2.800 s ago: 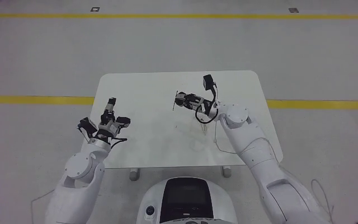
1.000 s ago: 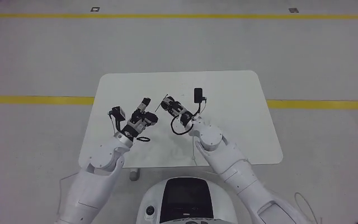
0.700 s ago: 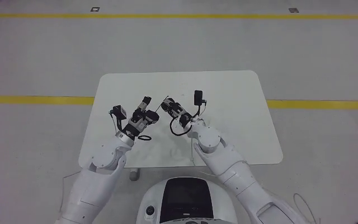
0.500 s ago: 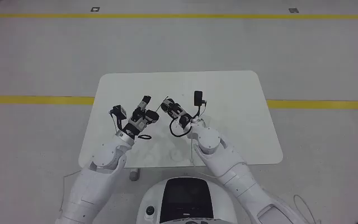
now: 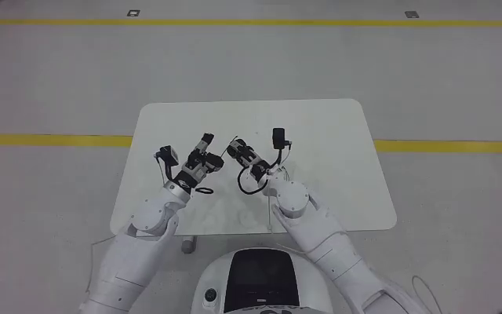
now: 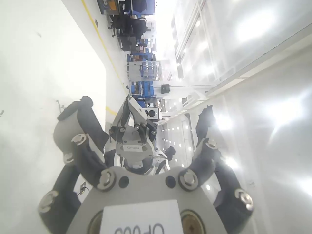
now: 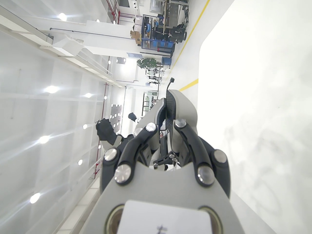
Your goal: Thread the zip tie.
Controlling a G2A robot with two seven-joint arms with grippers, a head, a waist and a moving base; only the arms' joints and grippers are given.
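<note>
Right tool (image 7: 168,98), pressed together on a thin black plastic zip tie (image 7: 170,83), faces the spread left tool (image 6: 145,107) over the white worktop (image 5: 329,157); align ends slowly before closing.

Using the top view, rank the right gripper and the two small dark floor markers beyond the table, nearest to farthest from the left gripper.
1. right gripper: right beside the left gripper, above the middle of the table.
2. left floor marker: on the floor past the table's far left corner.
3. right floor marker: on the floor past the far right corner.
</note>
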